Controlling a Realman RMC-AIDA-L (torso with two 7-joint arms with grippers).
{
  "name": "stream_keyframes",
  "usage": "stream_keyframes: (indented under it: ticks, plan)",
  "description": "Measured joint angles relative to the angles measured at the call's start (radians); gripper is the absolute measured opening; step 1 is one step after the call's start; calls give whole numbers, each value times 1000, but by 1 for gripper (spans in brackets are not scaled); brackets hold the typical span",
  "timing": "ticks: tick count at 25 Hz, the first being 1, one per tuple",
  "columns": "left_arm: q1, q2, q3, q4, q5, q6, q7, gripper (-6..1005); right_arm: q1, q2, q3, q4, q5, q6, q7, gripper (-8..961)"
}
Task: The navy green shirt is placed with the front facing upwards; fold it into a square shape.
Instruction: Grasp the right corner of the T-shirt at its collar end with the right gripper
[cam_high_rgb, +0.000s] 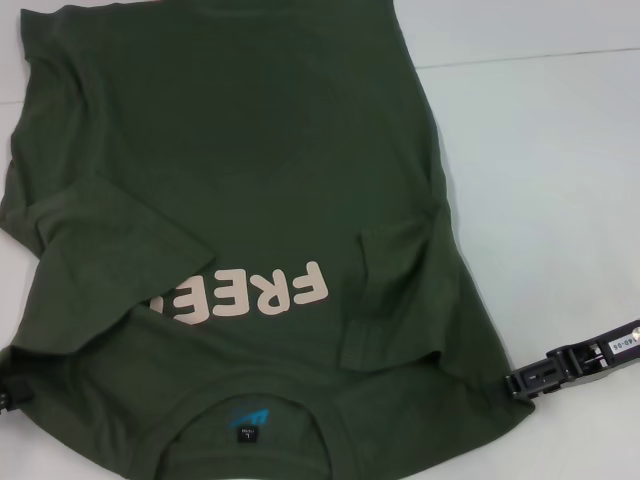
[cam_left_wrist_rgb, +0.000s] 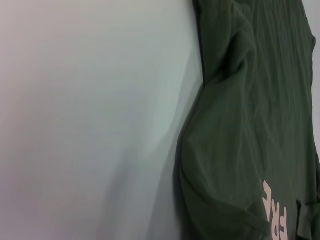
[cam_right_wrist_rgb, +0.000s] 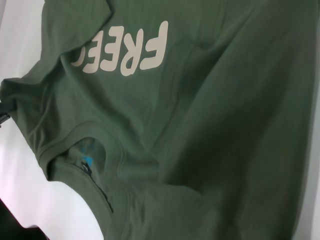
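Shirt (cam_high_rgb: 250, 200) collar nearest; right pincer (cam_high_rgb: 520, 382) touching shoulder edge, grip unclear; left pincer (cam_high_rgb: 8, 392) likewise

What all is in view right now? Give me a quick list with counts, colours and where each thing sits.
navy green shirt: one, dark olive green, spread front up across the table, collar nearest the robot, both sleeves folded in over the body.
lettering: one pale pink word on the chest, partly covered by the folded sleeve on the robot's left.
neck label: one, blue logo on dark, inside the collar.
table: one, white, under the shirt.
left gripper: one, black, barely showing at the shirt's shoulder corner on the robot's left.
right gripper: one, black with a white tag, at the shirt's shoulder corner on the robot's right.
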Motion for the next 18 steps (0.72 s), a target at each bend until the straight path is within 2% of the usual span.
stream_keyframes:
  ticks: [18]
  plan:
    - [1,0,0,0,0,-3,1,24,19,4,1,25,7,9,-13,854]
